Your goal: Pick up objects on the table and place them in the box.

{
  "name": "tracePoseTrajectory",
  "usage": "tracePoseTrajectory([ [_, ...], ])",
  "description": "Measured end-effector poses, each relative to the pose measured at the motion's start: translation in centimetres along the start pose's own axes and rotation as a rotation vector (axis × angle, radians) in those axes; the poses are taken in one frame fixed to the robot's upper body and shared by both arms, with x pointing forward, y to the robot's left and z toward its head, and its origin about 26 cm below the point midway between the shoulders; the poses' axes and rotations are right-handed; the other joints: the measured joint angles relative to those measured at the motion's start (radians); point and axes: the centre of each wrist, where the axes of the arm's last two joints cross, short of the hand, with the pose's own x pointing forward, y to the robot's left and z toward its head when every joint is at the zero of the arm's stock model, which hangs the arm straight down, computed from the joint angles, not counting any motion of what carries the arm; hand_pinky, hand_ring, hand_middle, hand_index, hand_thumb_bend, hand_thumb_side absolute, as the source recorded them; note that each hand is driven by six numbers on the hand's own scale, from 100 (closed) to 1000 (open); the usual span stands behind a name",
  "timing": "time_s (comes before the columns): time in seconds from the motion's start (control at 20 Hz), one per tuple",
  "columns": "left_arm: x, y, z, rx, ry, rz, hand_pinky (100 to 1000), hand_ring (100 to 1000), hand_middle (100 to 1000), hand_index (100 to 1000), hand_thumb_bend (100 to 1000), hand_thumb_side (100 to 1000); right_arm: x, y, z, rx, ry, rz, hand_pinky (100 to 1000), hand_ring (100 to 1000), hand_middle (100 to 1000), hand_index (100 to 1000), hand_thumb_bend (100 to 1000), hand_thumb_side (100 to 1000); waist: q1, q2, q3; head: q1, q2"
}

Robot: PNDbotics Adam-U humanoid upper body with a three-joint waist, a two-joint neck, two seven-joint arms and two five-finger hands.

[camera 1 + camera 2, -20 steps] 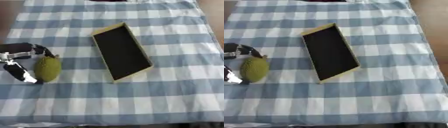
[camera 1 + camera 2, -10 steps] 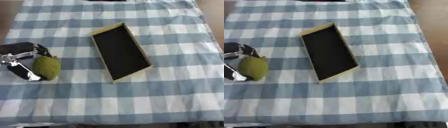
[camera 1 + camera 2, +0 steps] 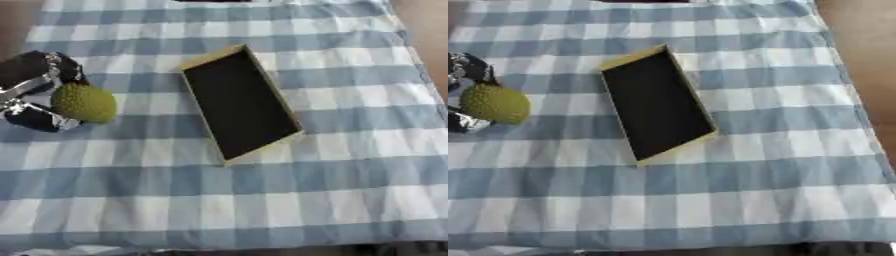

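Left side of the scene: the robot's left hand (image 3: 35, 95), black with silver joints, enters from the left edge and grasps a green fruit (image 3: 84, 103). The fruit is rounded to oval, yellowish green, with a bumpy, spiky-looking skin resembling a small jackfruit. Fingers (image 3: 61, 67) curl over its far side and another digit wraps under its near left side, so the fruit sits between them. The fruit is lifted clear of the cloth.

Centre: a shallow rectangular box (image 3: 239, 103) with pale tan walls and a black inner floor lies open on the table, its long axis running diagonally from far left to near right. The inside of the box holds nothing. The fruit lies well to the left of the box, apart from it, level with the box's middle; bare cloth separates the two, and nothing stands between them.

Whole surface: a blue-and-white checked tablecloth (image 3: 350, 190) covers the table, with slight wrinkles along the near edge. To the right of the box the cloth carries nothing. The robot's right hand shows in neither view.
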Motion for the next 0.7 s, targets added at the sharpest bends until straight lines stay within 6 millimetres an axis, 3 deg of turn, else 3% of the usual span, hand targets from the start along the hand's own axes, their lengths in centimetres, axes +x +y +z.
tracePoseTrajectory([
  [0.3, 1.2, 3.0, -2.6, 0.08, -0.102, -0.072, 563, 479, 462, 569, 232, 100, 0.0, 0.0, 0.0, 0.0, 0.002, 0.001, 796, 669, 619, 679, 116, 591, 0.003, -0.005, 0.004, -0.023, 0.0],
  [0.55, 3.4, 5.0, -6.8, 0.146, -0.217, -0.097, 569, 476, 454, 557, 214, 100, 0.0, -0.1, 0.1, 0.003, 0.002, 0.004, 796, 669, 618, 679, 113, 589, 0.001, -0.012, 0.005, -0.043, 0.0],
  [0.7, 4.6, 4.8, -9.5, 0.146, -0.272, -0.089, 569, 477, 455, 560, 210, 100, 0.0, -0.1, 0.1, 0.004, 0.002, 0.004, 796, 670, 619, 679, 114, 587, 0.001, -0.012, 0.005, -0.055, 0.0],
])
